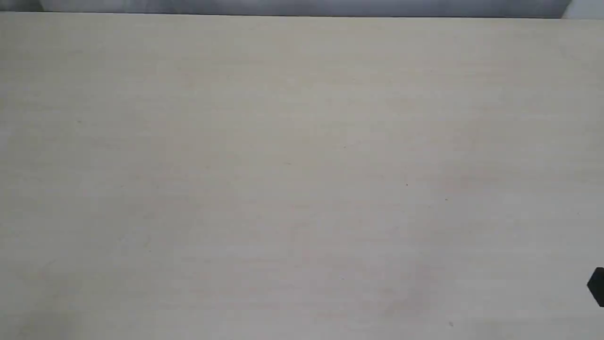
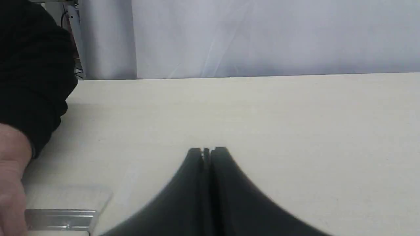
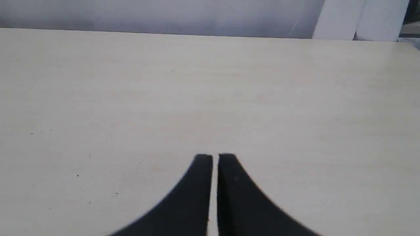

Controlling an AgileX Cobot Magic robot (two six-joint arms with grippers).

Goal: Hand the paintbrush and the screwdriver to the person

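In the left wrist view the paintbrush lies low on the table, showing its pale bristles (image 2: 67, 196) and shiny metal ferrule (image 2: 60, 219). Its handle is hidden. The person's bare hand (image 2: 11, 177), with a dark sleeve (image 2: 32, 65), sits right at the ferrule's end; whether it grips the brush I cannot tell. My left gripper (image 2: 206, 151) is shut and empty. My right gripper (image 3: 215, 157) hovers over bare table, fingers almost together with nothing between them. The screwdriver is out of view.
The pale wooden table (image 1: 302, 165) fills the exterior view, with only a black piece of the right arm (image 1: 597, 286) at its right edge. A light grey backdrop (image 2: 262, 36) hangs behind the table's far edge.
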